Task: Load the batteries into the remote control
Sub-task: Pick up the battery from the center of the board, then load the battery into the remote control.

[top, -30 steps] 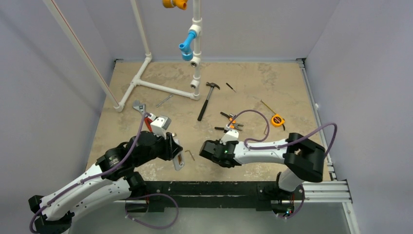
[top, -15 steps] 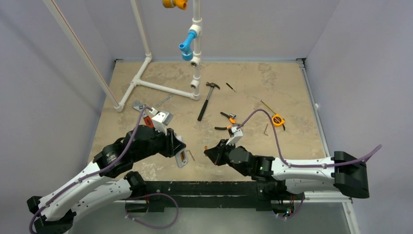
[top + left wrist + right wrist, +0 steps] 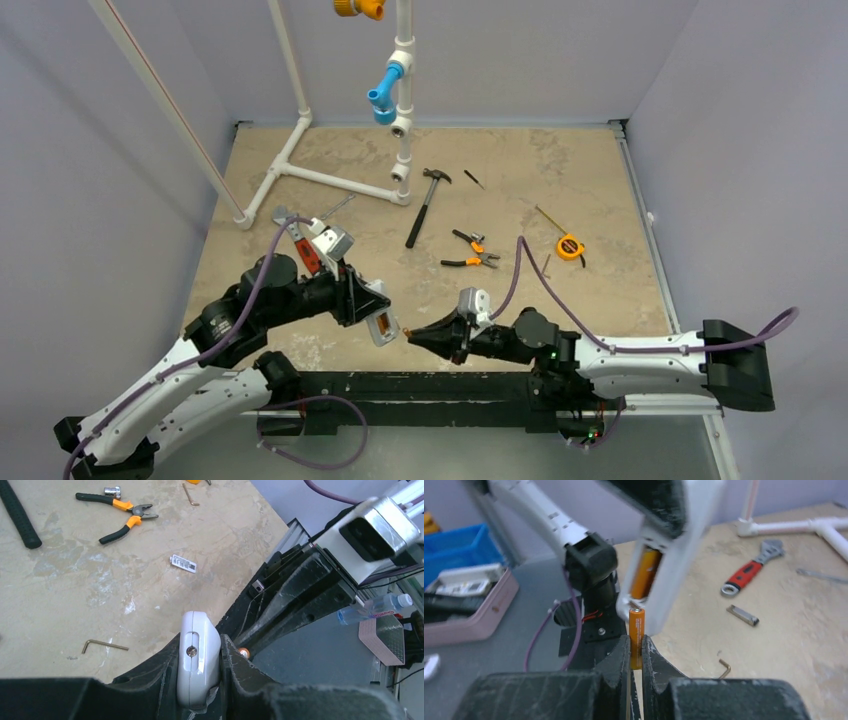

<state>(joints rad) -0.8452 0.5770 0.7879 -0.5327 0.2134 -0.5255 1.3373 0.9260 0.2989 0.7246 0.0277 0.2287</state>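
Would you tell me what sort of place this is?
Probably an enclosed robot test bench set up as a workshop: a hammer, orange-handled pliers and a tape measure lie on the table.

place: robotics lab cell | signs: plain walls (image 3: 720, 120) enclosing the table (image 3: 600, 170), pipe frame (image 3: 330, 178) at far-left corner, hammer (image 3: 425, 208), pliers (image 3: 470, 250)

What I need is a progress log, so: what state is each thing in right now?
remote control: clamped in left gripper, back open
loaded battery: inside remote control
held battery: upright in right gripper, not inserted
pliers: on table, handles spread
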